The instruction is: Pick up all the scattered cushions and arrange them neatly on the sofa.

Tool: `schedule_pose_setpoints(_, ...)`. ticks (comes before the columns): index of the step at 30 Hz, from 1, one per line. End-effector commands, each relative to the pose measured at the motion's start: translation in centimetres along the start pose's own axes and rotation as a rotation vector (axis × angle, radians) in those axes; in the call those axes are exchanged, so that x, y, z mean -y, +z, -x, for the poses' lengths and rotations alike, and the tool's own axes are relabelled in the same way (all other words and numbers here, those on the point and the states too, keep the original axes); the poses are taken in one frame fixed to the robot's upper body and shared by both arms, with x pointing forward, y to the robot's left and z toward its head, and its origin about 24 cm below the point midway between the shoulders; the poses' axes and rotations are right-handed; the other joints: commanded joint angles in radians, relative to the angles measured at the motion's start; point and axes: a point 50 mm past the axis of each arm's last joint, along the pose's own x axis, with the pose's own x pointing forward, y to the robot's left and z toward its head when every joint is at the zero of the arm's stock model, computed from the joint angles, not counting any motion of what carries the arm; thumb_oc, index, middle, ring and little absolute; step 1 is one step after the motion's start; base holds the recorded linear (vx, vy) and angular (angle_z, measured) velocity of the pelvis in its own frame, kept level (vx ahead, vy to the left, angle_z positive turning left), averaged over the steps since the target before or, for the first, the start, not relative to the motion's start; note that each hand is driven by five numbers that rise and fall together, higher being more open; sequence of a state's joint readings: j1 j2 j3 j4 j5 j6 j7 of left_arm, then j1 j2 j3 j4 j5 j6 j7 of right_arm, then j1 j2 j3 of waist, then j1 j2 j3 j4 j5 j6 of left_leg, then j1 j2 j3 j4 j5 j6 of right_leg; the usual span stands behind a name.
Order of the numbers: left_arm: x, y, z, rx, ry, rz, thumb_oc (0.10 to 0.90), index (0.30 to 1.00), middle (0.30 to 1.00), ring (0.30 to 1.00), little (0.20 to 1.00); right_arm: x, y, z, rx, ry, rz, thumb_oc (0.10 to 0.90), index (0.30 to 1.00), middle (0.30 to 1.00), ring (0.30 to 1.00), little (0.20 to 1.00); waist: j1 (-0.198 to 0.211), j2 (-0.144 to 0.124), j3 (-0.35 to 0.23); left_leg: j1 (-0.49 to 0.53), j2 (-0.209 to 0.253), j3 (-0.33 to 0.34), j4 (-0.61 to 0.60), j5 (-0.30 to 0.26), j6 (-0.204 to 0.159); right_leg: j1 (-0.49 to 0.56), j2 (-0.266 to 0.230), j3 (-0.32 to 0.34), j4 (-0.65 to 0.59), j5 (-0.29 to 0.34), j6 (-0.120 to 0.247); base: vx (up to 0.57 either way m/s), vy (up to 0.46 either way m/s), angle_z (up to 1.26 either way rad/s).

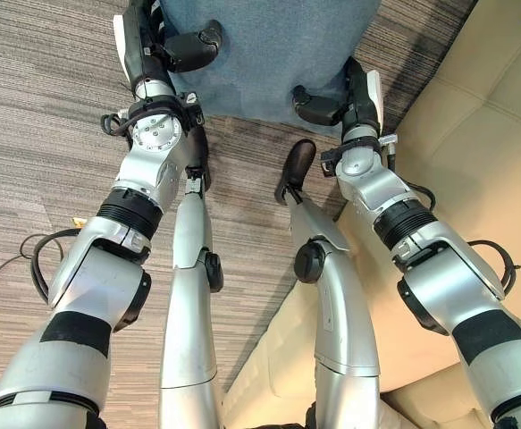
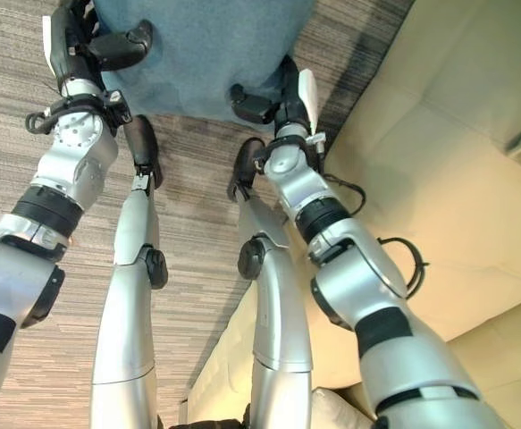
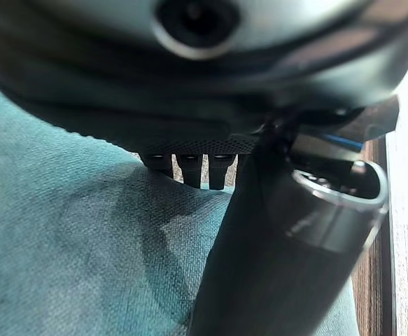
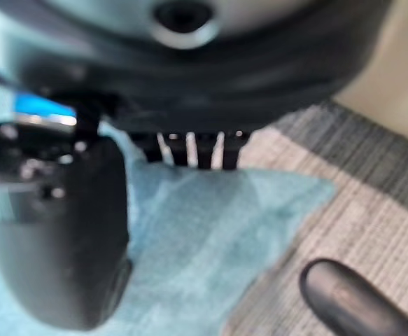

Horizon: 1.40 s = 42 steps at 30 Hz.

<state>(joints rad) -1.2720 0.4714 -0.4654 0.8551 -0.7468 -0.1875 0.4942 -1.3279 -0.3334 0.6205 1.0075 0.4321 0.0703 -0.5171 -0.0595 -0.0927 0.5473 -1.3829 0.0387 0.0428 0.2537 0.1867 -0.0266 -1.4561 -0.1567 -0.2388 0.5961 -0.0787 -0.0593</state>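
Cushion (image 1: 269,54), blue-grey and square, sat at twelve o'clock in your head views, between both hands above the striped carpet (image 1: 37,98). Your left hand (image 1: 166,45) was at its edge at about eleven o'clock: the thumb curled over the top face of the fabric while the fingers went underneath, but the hand was spread wide rather than closed on the cushion. In the left wrist view the thumb lay across the teal weave and a row of fingertips (image 3: 192,168) pressed against the cloth past it. Your right hand (image 1: 336,100) was open at the opposite lower edge at about one o'clock, thumb over the cushion's face and the white-covered back of the hand turned outward. In the right wrist view the thumb lay on the fabric, the fingertips (image 4: 197,150) met the cloth at its edge, and one corner of the cushion (image 4: 287,192) stuck out over the carpet. So both hands were open around the same cushion, one at each side, with the fabric flat between them.

The sofa (image 1: 474,152), cream and padded, filled the three o'clock side of your head views and ran down toward five o'clock. Its seat panels lay just beside your right arm, near the cushion's right edge; you could not tell from these views whether cushion and sofa touched.
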Motion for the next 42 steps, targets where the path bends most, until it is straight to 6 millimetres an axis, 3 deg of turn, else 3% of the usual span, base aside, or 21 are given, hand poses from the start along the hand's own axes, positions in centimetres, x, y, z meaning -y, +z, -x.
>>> schedule_pose_setpoints(1, 2.3, -1.9, 1.6, -0.056, -0.093, 0.032, 0.4, 0.3, 0.3, 0.3, 0.3, -4.9, 6.4, 2.5, 0.237, 0.158, -0.201, 0.4, 0.3, 0.3, 0.3, 0.3, 0.001, -0.029, -0.027, 0.078, 0.043, -0.065, 0.092, -0.177, -0.036, 0.115, 0.01, 0.123, -0.111, 0.001, 0.172, -0.02, -0.042, -0.02)
schedule_pose_setpoints(7, 2.3, -1.1, 1.3, -0.026, -0.114, -0.004, 0.4, 0.3, 0.3, 0.3, 0.3, -3.7, 6.8, 2.2, 0.265, 0.119, -0.229, 0.4, 0.3, 0.3, 0.3, 0.3, -0.006, -0.019, -0.027, 0.097, 0.046, -0.065, 0.078, -0.175, -0.037, 0.12, 0.019, 0.135, -0.107, 0.002, 0.17, 0.0, -0.006, 0.0)
schedule_pose_setpoints(14, 2.1, -0.2, 1.5, 0.021, -0.134, 0.017, 0.4, 0.3, 0.3, 0.3, 0.3, -2.7, 5.5, 2.0, 0.25, 0.092, -0.224, 0.4, 0.3, 0.3, 0.3, 0.3, -0.008, -0.005, -0.027, 0.174, 0.041, -0.049, 0.021, -0.16, -0.047, 0.181, 0.033, 0.14, -0.139, 0.009, 0.169, 0.0, 0.0, 0.0)
schedule_pose_setpoints(19, 2.5, -1.0, 3.1, 0.031, -0.175, 0.072, 0.4, 0.3, 0.3, 0.3, 0.3, -2.2, 4.2, 2.5, 0.25, 0.091, -0.258, 0.4, 0.3, 0.3, 0.3, 0.3, -0.008, 0.001, -0.027, 0.272, 0.034, -0.036, -0.048, -0.136, -0.06, 0.266, 0.044, 0.134, -0.184, 0.02, 0.169, -0.03, 0.003, -0.01)
schedule_pose_setpoints(21, 3.0, -2.7, 4.9, -0.004, -0.21, 0.107, 0.4, 0.3, 0.3, 0.3, 0.3, -2.0, 2.9, 3.2, 0.246, 0.098, -0.289, 0.4, 0.3, 0.3, 0.3, 0.3, -0.016, -0.001, -0.027, 0.335, 0.031, -0.029, -0.076, -0.126, -0.068, 0.325, 0.049, 0.131, -0.204, 0.025, 0.168, -0.05, -0.009, -0.01)
schedule_pose_setpoints(25, 3.3, -3.5, 6.7, -0.004, -0.243, 0.134, 0.4, 0.3, 0.3, 0.3, 0.3, -1.4, 1.2, 4.1, 0.257, 0.103, -0.301, 0.4, 0.3, 0.3, 0.3, 0.3, -0.02, -0.003, -0.027, 0.399, 0.024, -0.013, -0.106, -0.094, -0.069, 0.389, 0.054, 0.118, -0.241, 0.058, 0.16, -0.12, -0.032, -0.02)
schedule_pose_setpoints(26, 3.0, -4.6, 8.0, -0.031, -0.259, 0.149, 0.4, 0.3, 0.3, 0.3, 0.3, -0.9, 0.0, 4.9, 0.258, 0.111, -0.34, 0.4, 0.3, 0.3, 0.3, 0.3, -0.023, -0.008, -0.027, 0.464, 0.023, -0.005, -0.114, -0.099, -0.074, 0.452, 0.055, 0.113, -0.249, 0.057, 0.158, -0.05, -0.031, -0.02)
schedule_pose_setpoints(29, 3.0, -5.1, 8.7, -0.046, -0.263, 0.17, 0.4, 0.3, 0.3, 0.3, 0.3, -0.8, -0.6, 5.3, 0.256, 0.123, -0.362, 0.4, 0.3, 0.3, 0.3, 0.3, -0.026, -0.014, -0.027, 0.499, 0.024, -0.003, -0.118, -0.103, -0.075, 0.488, 0.056, 0.11, -0.255, 0.056, 0.158, -0.04, -0.04, -0.02)
schedule_pose_setpoints(33, 1.2, -7.8, 12.8, -0.124, -0.289, 0.222, 0.4, 0.3, 0.3, 0.3, 0.3, 0.4, -4.0, 9.1, 0.259, 0.177, -0.485, 0.4, 0.3, 0.3, 0.3, 0.3, -0.033, -0.043, -0.027, 0.788, 0.036, 0.027, -0.162, -0.13, -0.082, 0.77, 0.062, 0.1, -0.326, 0.066, 0.16, -0.07, -0.04, -0.15)
schedule_pose_setpoints(34, 1.2, -7.9, 12.9, -0.126, -0.288, 0.222, 0.4, 0.3, 0.3, 0.3, 0.3, 0.3, -4.1, 9.1, 0.257, 0.177, -0.485, 0.4, 0.3, 0.3, 0.3, 0.3, -0.031, -0.043, -0.027, 0.793, 0.036, 0.028, -0.166, -0.129, -0.083, 0.775, 0.063, 0.1, -0.329, 0.066, 0.16, -0.05, -0.014, -0.25)
schedule_pose_setpoints(35, 0.6, -8.5, 14.1, -0.15, -0.295, 0.253, 0.4, 0.3, 0.3, 0.3, 0.3, 0.8, -5.1, 10.5, 0.252, 0.182, -0.506, 0.4, 0.3, 0.3, 0.3, 0.3, -0.04, -0.047, -0.044, 0.882, 0.041, 0.043, -0.183, -0.137, -0.082, 0.865, 0.065, 0.102, -0.359, 0.07, 0.162, 0.01, -0.012, -0.3)
schedule_pose_setpoints(37, 0.3, -8.8, 14.8, -0.167, -0.291, 0.278, 0.4, 0.3, 0.3, 0.3, 0.3, 1.2, -5.5, 11.2, 0.249, 0.175, -0.526, 0.4, 0.3, 0.3, 0.3, 0.3, -0.044, -0.047, -0.065, 0.919, 0.045, 0.054, -0.193, -0.14, -0.084, 0.901, 0.067, 0.103, -0.372, 0.07, 0.163, 0.02, -0.014, -0.27)
schedule_pose_setpoints(40, -1.2, -9.7, 17.2, -0.214, -0.274, 0.34, 0.4, 0.3, 0.3, 0.3, 0.3, 2.5, -7.3, 13.6, 0.227, 0.154, -0.559, 0.4, 0.3, 0.3, 0.3, 0.3, -0.08, -0.04, -0.164, 1.048, 0.068, 0.088, -0.225, -0.155, -0.082, 1.018, 0.075, 0.117, -0.395, 0.057, 0.162, 0.08, -0.013, -0.18)
schedule_pose_setpoints(42, -1.5, -9.9, 17.8, -0.228, -0.273, 0.357, 0.4, 0.3, 0.3, 0.3, 0.3, 2.9, -7.7, 14.1, 0.224, 0.151, -0.553, 0.4, 0.3, 0.3, 0.3, 0.3, -0.09, -0.034, -0.192, 1.079, 0.073, 0.097, -0.235, -0.155, -0.081, 1.045, 0.079, 0.123, -0.407, 0.055, 0.16, 0.06, -0.006, -0.21)
